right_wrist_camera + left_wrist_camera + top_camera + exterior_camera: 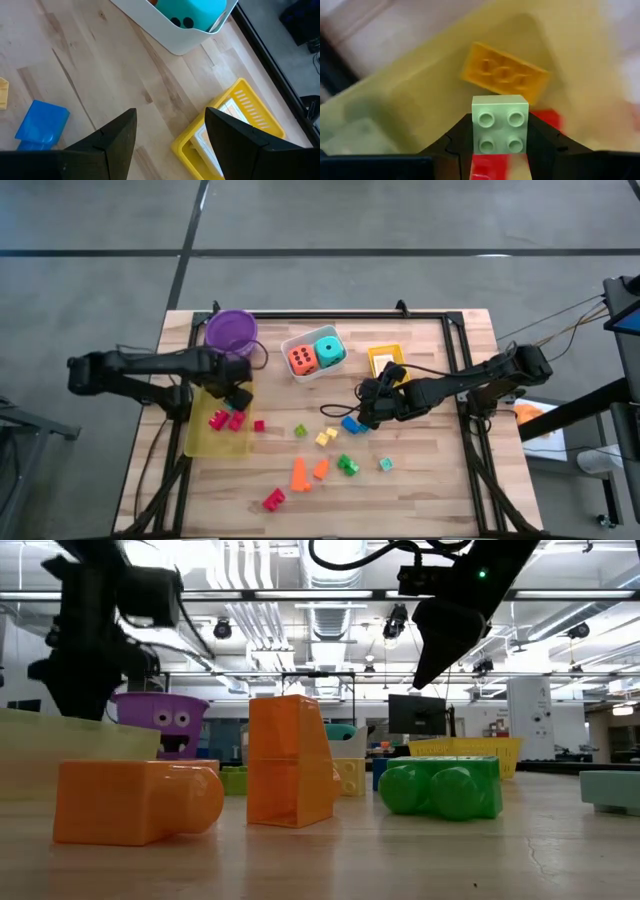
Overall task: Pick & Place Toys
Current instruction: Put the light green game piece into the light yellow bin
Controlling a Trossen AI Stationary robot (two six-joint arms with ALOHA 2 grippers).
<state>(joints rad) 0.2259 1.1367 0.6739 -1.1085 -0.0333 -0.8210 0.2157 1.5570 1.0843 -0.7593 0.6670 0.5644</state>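
Wooden desk [420, 480] under a lab ceiling of strip lights; inventory from my own arms.

Left pincer [500, 150]: pinching a pale green block [500, 124] between both fingers, studs facing the wrist camera. It hangs over the translucent yellow tray [200, 442] at the desk's left side. Below it in the tray: a yellow brick [505, 75] and red blocks [227, 420]. Left arm reaches in level from the left edge, passing just near the purple bowl [231, 330].

Right pincer [170, 135]: fingers spread, nothing between them, poised above bare wood. A blue block [42, 125] lies just to one side of it; the small yellow tray [235, 132] with cards sits on the other side. Right arm stretches in from the right edge, bent low.

Other items: white tray [300, 345] holding an orange die [302, 359] and a teal die [329, 351], far centre; loose orange blocks [300, 473], a green block [347, 465], yellow blocks [325, 436] and a red block [273, 499] scattered across the near centre.
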